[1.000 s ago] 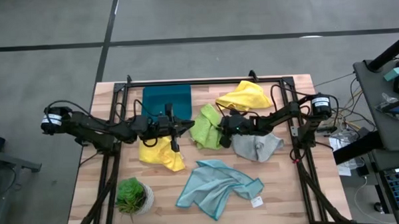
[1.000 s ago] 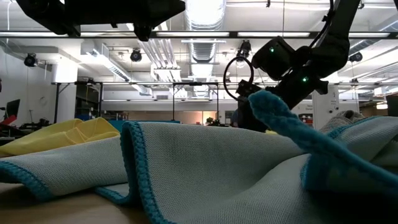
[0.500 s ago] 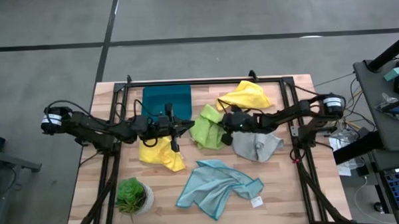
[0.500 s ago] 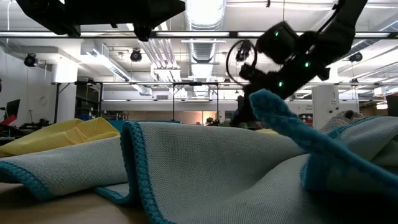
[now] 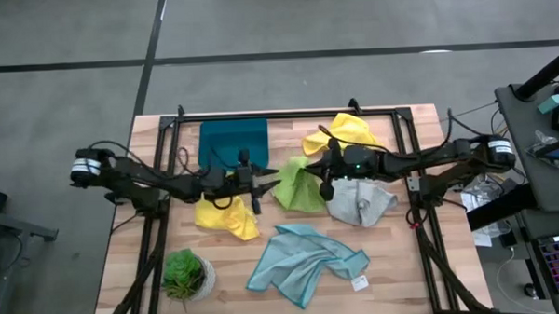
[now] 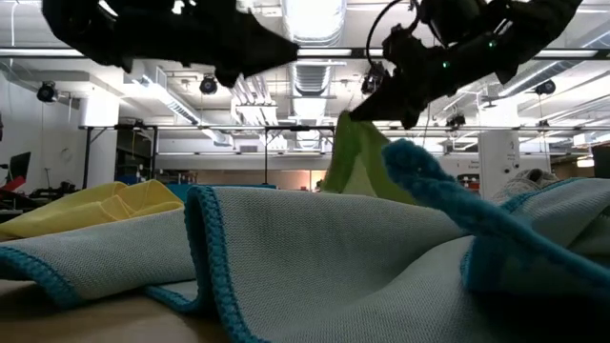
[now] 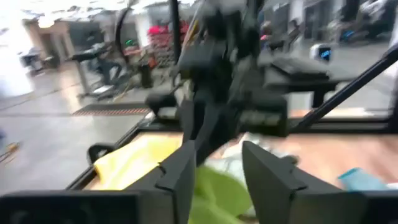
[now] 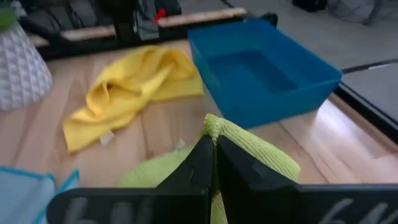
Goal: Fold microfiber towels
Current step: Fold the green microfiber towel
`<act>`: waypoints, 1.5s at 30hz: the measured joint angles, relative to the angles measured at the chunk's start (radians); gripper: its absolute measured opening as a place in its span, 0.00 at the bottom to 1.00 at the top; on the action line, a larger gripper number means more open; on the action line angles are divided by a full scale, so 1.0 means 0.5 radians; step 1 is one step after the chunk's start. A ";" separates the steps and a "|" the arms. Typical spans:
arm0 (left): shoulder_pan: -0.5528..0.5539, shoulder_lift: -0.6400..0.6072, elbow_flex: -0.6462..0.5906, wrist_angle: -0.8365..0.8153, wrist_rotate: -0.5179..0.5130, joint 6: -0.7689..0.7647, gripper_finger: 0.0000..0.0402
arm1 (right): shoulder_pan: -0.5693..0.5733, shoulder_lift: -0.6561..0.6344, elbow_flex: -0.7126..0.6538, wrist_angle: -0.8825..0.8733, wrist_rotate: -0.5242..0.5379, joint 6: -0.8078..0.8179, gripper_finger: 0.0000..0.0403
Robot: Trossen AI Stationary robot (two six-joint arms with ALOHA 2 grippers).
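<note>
My right gripper point(image 5: 315, 172) is shut on the lime green towel point(image 5: 299, 189), raised above the table's middle, with the towel draping down from it point(image 6: 357, 167). My left gripper point(image 5: 273, 171) stands open and level just left of the raised towel; in its wrist view the lime cloth point(image 7: 217, 194) shows low between its fingers, touching or apart I cannot tell. A yellow towel point(image 5: 227, 215) lies crumpled below the left gripper. Another yellow towel point(image 5: 339, 132) lies at the far side, a grey towel point(image 5: 360, 201) to the right, and a light blue towel point(image 5: 306, 259) at the near middle. My right gripper pinches a bunched edge of the lime towel point(image 8: 214, 126) between its two fingers; a small tuft sticks out past the fingertips. The fingers come nearly level from the table's right. The held part is lifted and the cloth hangs slack below, its lower part on the table.
A teal tray point(image 5: 232, 140) stands at the far left of the middle. A small potted plant point(image 5: 186, 274) sits at the near left corner. Black frame rails point(image 5: 156, 217) run along both table sides.
My right gripper has risen, drawing the lime towel's held edge up off the table while the rest of the cloth stays down. My left gripper has moved down and a little toward the table's right, closer to the raised towel.
</note>
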 joint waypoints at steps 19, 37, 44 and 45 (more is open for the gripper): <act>0.000 0.690 0.393 0.057 -0.864 -0.004 0.45 | 0.000 -0.041 0.222 -0.185 0.001 0.005 0.02; 0.032 0.692 0.398 0.042 -0.806 -0.110 0.28 | 0.000 -0.041 0.304 -0.199 0.003 0.104 0.02; 0.026 0.692 0.397 0.040 -0.718 -0.111 0.03 | 0.000 -0.041 0.304 -0.198 0.004 0.132 0.02; 0.023 0.692 0.396 0.039 -0.694 -0.108 0.02 | 0.000 -0.041 0.304 -0.198 0.004 0.132 0.02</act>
